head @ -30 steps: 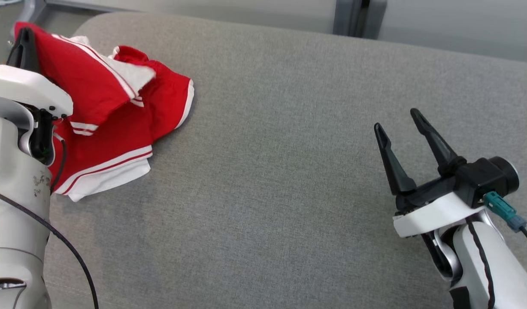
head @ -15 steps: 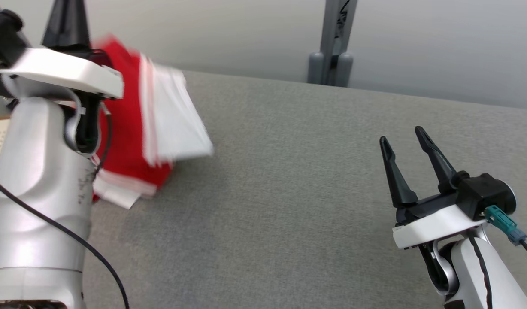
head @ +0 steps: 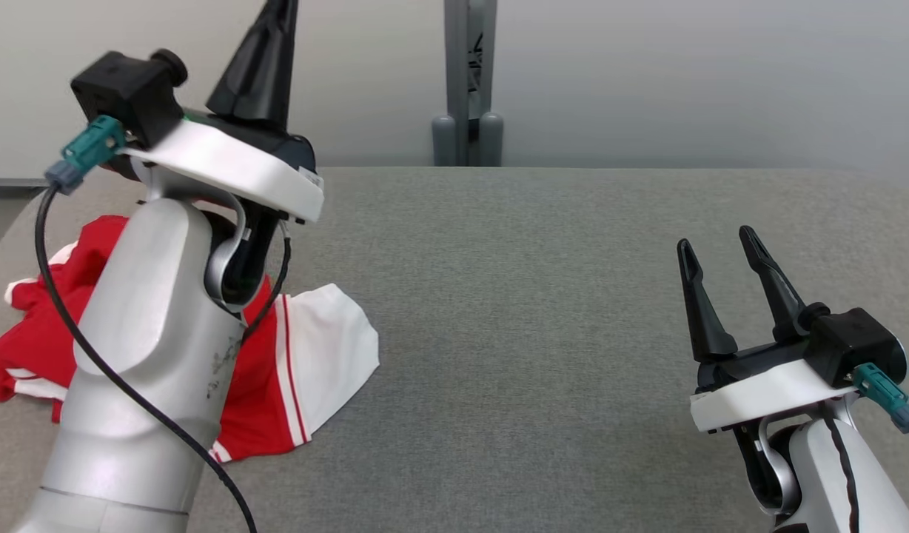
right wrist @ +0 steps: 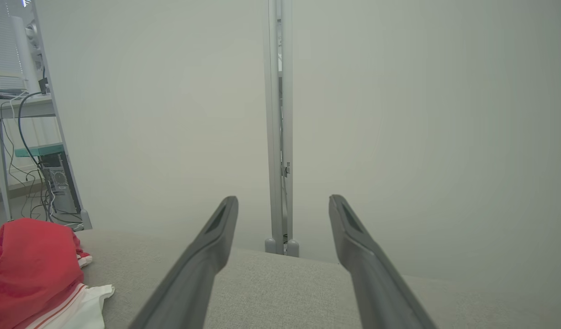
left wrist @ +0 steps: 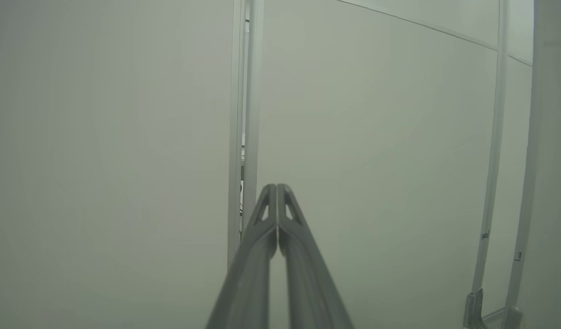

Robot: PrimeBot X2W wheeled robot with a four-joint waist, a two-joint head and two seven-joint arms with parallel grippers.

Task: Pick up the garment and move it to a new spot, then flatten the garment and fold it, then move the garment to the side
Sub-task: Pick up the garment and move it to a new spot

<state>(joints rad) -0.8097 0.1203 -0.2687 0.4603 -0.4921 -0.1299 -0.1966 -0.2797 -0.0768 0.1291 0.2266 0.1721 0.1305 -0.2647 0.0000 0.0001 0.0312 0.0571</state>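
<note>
Garment (head: 317, 355) lies crumpled — left gripper (left wrist: 277, 188) pressed closed, empty; right gripper (head: 715, 240) wide, empty. Best pinch opposite edges low, then draw apart evenly — no snatching.

I count one garment (head: 321, 348), red with white trim, on one grey cushion (head: 543, 311). Two grippers are on my screens, the left gripper (left wrist: 277, 186) and the right gripper (head: 715, 238). Each has two dark fingers (head: 702, 311), so four in all. I see two teal plugs (head: 92, 146), one at each wrist, and one black cable (head: 92, 355) down the left arm. Behind the cushion stands one grey post (head: 465, 74) on two rounded feet (head: 443, 141). My right wrist feed adds one computer tower (right wrist: 57, 185).
</note>
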